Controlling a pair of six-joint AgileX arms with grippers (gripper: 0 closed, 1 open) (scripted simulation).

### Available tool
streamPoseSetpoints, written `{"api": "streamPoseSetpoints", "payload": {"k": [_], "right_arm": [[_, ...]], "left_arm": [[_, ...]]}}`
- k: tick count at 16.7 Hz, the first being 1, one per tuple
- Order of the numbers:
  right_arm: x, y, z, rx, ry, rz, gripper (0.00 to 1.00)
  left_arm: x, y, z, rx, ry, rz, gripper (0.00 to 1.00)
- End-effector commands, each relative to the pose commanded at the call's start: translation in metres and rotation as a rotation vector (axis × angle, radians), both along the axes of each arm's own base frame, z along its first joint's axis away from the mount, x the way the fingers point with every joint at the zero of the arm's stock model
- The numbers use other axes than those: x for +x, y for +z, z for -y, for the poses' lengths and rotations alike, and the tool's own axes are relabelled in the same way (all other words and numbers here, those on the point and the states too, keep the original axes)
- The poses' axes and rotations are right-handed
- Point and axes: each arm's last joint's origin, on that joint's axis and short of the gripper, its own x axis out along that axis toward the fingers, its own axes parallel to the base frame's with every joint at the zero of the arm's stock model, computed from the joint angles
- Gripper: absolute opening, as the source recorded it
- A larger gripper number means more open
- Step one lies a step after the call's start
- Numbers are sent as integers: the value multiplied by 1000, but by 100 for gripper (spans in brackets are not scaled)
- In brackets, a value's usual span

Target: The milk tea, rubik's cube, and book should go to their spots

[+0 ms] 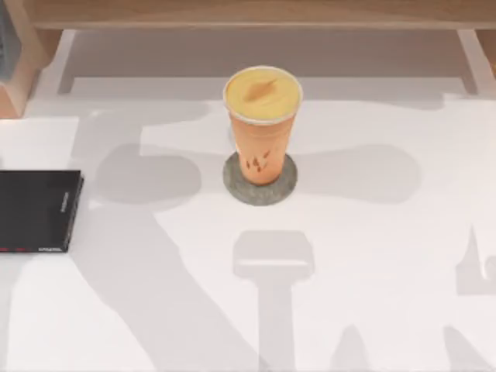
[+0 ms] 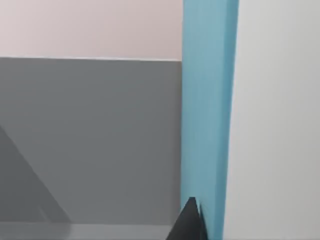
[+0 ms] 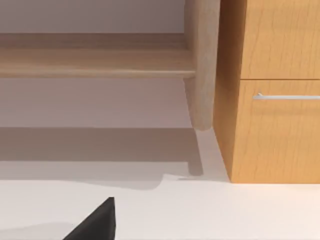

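Orange milk tea [image 1: 261, 128] stands on the grey coaster [image 1: 260, 184]; left tool's [image 2: 189, 222] grip on the teal book [image 2: 207, 110] unclear.

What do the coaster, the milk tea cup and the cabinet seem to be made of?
Coaster: mottled grey and matte, likely stone or felt. Milk tea: smooth orange wall and thin white rim, probably plastic or paper. Cabinet: warm grain suggests wood or veneer; the drawer handle looks like brushed metal.
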Motion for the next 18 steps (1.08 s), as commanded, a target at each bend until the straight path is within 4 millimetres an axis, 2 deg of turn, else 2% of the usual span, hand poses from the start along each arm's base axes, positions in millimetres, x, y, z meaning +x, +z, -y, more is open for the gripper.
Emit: {"api": "streamPoseSetpoints", "payload": {"k": [10, 13, 16, 18], "right_arm": [[0, 0, 0, 0, 0, 0, 100], [0, 0, 0, 0, 0, 0, 100], [0, 0, 0, 0, 0, 0, 100], [0, 0, 0, 0, 0, 0, 100]], "left_arm": [[-9, 10, 2, 39, -1, 22, 0], [-32, 35, -3, 194, 46, 113, 0], [-69, 68, -8, 451, 144, 228, 0], [-96, 81, -7, 662, 221, 275, 0]]}}
